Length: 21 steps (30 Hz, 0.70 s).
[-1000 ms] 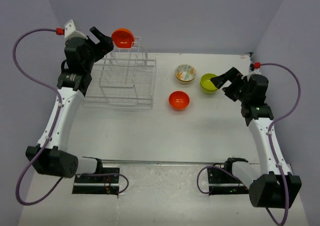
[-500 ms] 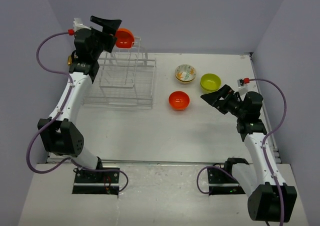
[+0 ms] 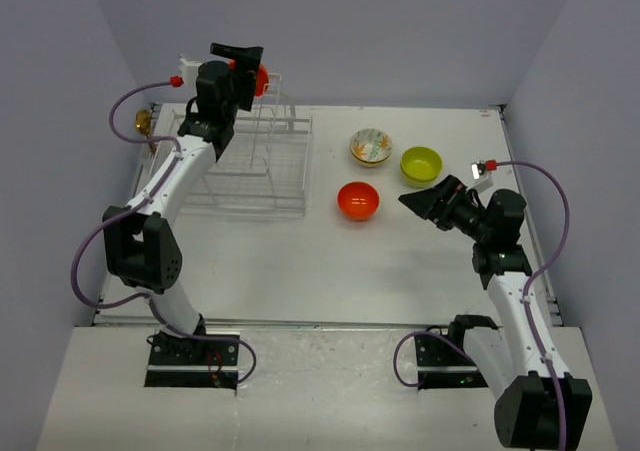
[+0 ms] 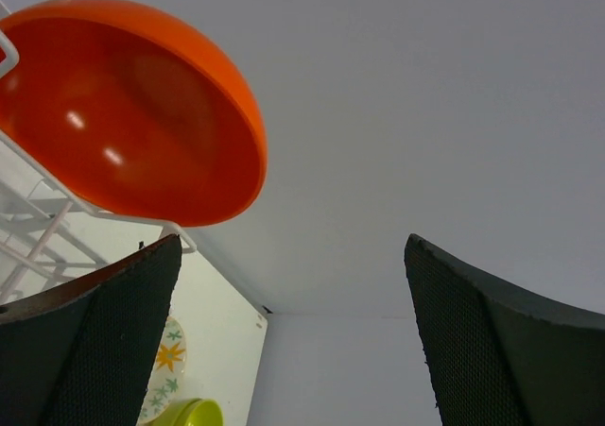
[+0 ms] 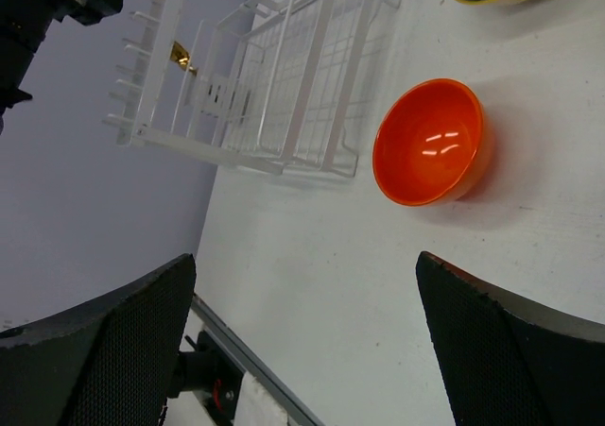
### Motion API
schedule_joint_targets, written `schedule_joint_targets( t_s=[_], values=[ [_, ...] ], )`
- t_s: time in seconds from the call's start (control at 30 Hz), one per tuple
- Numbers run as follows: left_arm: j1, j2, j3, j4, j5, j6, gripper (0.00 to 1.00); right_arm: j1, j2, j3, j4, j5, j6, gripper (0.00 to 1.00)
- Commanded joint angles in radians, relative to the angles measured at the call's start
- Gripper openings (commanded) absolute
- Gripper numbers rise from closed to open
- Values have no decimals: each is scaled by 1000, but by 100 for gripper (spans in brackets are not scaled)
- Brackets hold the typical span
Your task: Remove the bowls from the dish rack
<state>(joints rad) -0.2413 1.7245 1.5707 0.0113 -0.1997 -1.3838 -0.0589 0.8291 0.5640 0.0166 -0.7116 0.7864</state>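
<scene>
The white wire dish rack (image 3: 250, 161) stands at the back left of the table. One orange bowl (image 3: 261, 79) sits tilted on its tall upright section. My left gripper (image 3: 238, 53) hovers open just left of and above that bowl, not touching it; in the left wrist view the bowl (image 4: 123, 114) lies up and to the left of the spread fingers (image 4: 104, 341). On the table rest a floral bowl (image 3: 371, 147), a lime-green bowl (image 3: 421, 165) and another orange bowl (image 3: 358, 200). My right gripper (image 3: 420, 201) is open and holds nothing, right of that orange bowl (image 5: 430, 143).
The rack's low basket (image 5: 265, 95) shows no bowls in it. The purple walls close in at the back and sides. A metal rail (image 3: 320, 323) runs along the table's near edge by the arm bases.
The left arm has swung right, bringing its open gripper up to the orange bowl on the rack. The right arm has drawn back from the green bowl toward the table's middle.
</scene>
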Motion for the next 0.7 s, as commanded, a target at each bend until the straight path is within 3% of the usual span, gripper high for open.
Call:
schedule_joint_targets(
  t_s=[0.0, 0.3, 0.4, 0.43, 0.6, 0.67],
  values=[
    [-1, 32, 87, 33, -109, -8, 100, -1, -19, -27, 86, -45, 25, 99],
    [-1, 113, 120, 53, -153, -24, 89, -1, -11, -41, 86, -11, 37, 99],
    [-1, 110, 98, 99, -193, -6, 72, -1, -24, -44, 75, 14, 28, 99],
    [-1, 112, 101, 105, -202, -1, 61, -1, -24, -42, 74, 14, 27, 99],
    [-4, 139, 114, 113, -216, -7, 43, -1, -30, -41, 68, 23, 24, 99],
    [-4, 152, 115, 113, -218, -20, 42, -1, -39, -42, 66, 29, 22, 99]
  ],
)
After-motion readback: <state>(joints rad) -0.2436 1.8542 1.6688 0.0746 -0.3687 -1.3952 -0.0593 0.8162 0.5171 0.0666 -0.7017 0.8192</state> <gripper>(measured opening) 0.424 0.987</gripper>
